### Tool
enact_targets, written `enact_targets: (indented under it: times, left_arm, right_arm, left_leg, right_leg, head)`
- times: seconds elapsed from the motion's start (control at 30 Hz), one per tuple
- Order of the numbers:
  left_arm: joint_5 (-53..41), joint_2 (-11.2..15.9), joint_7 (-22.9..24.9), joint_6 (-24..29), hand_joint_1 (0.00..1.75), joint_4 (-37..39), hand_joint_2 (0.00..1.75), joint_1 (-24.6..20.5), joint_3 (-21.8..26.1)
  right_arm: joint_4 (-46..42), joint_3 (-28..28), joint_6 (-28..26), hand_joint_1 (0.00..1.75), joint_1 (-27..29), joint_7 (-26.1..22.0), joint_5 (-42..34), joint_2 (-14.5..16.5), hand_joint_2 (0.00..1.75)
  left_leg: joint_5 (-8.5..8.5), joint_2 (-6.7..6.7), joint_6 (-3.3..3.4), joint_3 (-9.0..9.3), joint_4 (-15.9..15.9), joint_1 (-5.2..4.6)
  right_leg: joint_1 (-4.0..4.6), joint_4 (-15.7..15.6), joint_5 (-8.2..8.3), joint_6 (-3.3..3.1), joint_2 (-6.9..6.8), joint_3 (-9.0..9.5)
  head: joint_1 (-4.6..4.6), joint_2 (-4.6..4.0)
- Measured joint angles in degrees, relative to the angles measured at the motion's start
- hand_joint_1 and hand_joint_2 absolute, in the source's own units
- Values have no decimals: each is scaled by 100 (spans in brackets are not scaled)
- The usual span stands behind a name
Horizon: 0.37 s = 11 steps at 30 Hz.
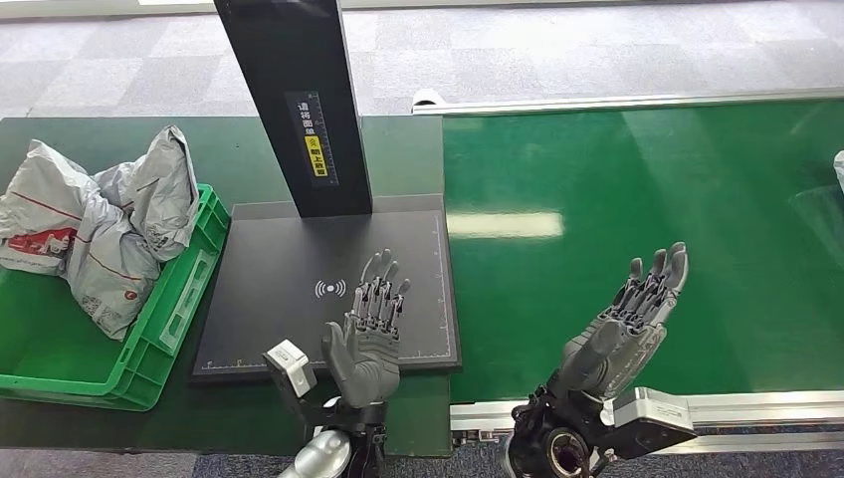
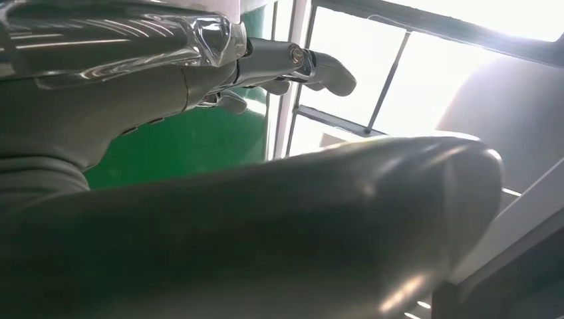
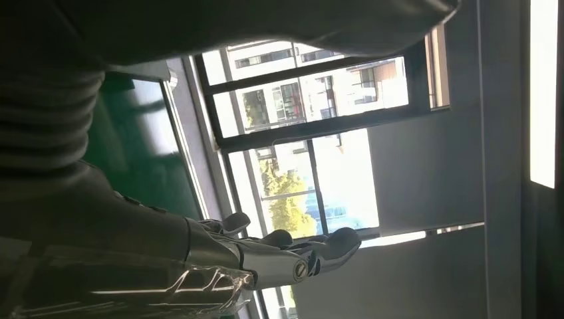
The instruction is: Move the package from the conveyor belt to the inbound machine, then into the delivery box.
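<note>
Beyond the table I see grey carpet tile floor [image 1: 597, 45] in pale squares. A dark green mat [image 1: 100, 134] covers the tabletop. Out past my wrists: large windows [image 3: 312, 126] with dark frames, sunlit buildings [image 3: 319, 93] and green trees [image 3: 289, 209] outside. A grey wall panel [image 3: 425, 173] beside the glass.

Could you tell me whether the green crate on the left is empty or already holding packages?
Holding packages: several crumpled grey bags sit piled in the far end of the crate; its near end shows bare green floor.
</note>
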Motion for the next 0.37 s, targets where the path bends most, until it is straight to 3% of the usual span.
enact_targets:
  times: [0.17, 0.37]
  left_arm:
    - [-703, -59, -51, 675, 0, 43, 0, -45, 27]
    - [-518, -166, -58, 545, 0, 279, 0, -164, 54]
  right_arm:
    - [243, 151, -2, 0, -154, -1, -333, 20, 0]
    - [420, 359, 47, 0, -334, 8, -660, 40, 0]
  left_leg:
    - [0, -3, 0, -1, 0, 0]
    - [0, -2, 0, 2, 0, 1]
  right_leg:
    - [-1, -1, 0, 0, -2, -1]
    - [0, 0, 0, 0, -2, -1]
  head:
    - [-2, 0]
    - [-2, 0]
